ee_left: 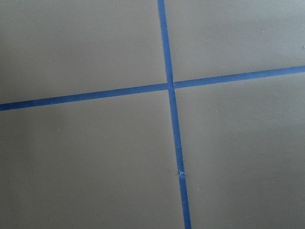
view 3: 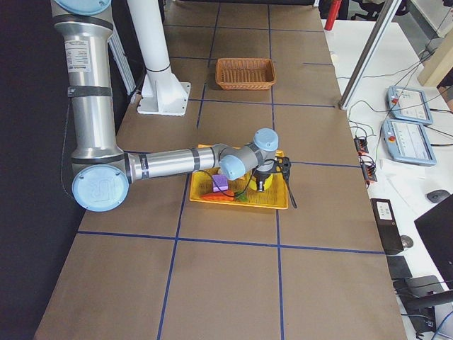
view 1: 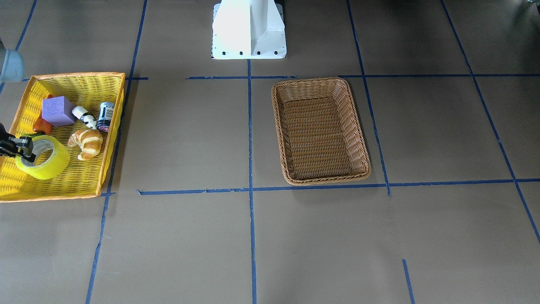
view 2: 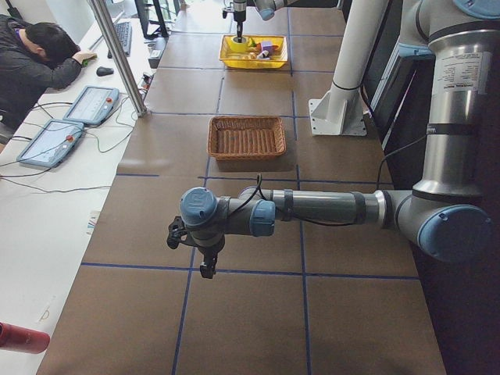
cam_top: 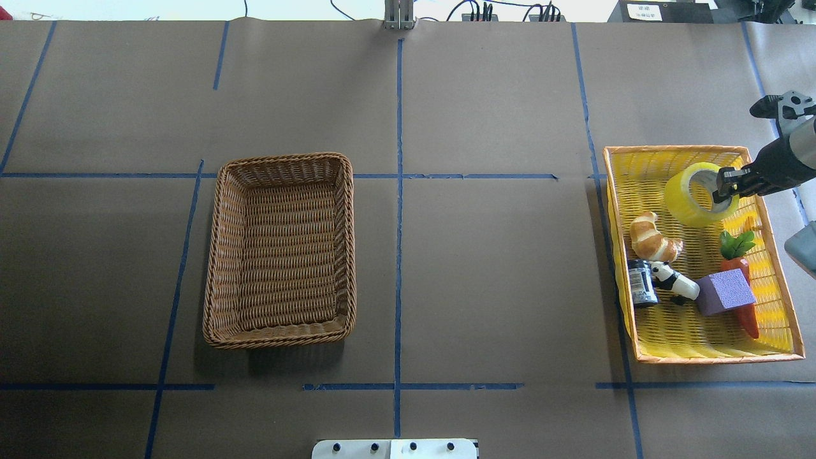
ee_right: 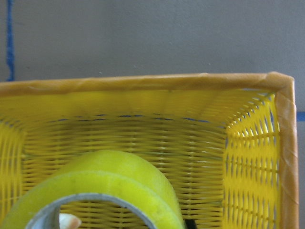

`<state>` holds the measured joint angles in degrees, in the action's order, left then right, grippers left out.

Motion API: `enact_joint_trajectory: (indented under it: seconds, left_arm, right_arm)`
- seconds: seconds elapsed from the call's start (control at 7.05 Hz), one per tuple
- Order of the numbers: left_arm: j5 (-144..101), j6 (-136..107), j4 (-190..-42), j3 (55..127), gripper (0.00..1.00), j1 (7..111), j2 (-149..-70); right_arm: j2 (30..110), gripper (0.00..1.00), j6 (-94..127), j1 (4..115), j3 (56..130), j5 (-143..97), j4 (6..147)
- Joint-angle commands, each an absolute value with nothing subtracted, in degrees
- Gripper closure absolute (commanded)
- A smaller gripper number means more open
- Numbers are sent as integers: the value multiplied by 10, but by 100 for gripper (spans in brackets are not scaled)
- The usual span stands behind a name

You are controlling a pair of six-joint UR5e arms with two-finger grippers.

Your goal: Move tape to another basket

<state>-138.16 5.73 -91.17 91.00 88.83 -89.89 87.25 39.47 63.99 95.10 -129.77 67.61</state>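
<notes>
One tape (cam_top: 687, 204), its wall within the right gripper (cam_top: 725, 188).

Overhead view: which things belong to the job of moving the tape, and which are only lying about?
For the job: translucent yellow-green roll of packing tape; right hand gripping it; brown rectangular wicker basket.

Lying about: toy croissant, small dark jar, panda figurine, purple foam cube, orange toy carrot, all in the bright yellow woven basket.

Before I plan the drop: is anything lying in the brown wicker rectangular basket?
No, the brown wicker basket shows only its bare woven floor in the overhead view.
</notes>
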Motion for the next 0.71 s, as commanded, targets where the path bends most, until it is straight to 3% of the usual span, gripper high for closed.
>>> enact_joint_trajectory:
  seconds: [0.0, 0.28, 0.57]
  left_arm:
    - [-1391, 56, -912, 931, 0, 888, -902]
    - [-1390, -8, -914, 980, 0, 851, -906]
    - [-1407, -190, -1034, 998, 0, 787, -906]
  right_arm:
    - [863, 100, 452, 650, 1012, -1332, 672]
    - [806, 100, 627, 624, 1046, -1345, 669]
    - [766, 100, 751, 579, 1055, -1342, 620]
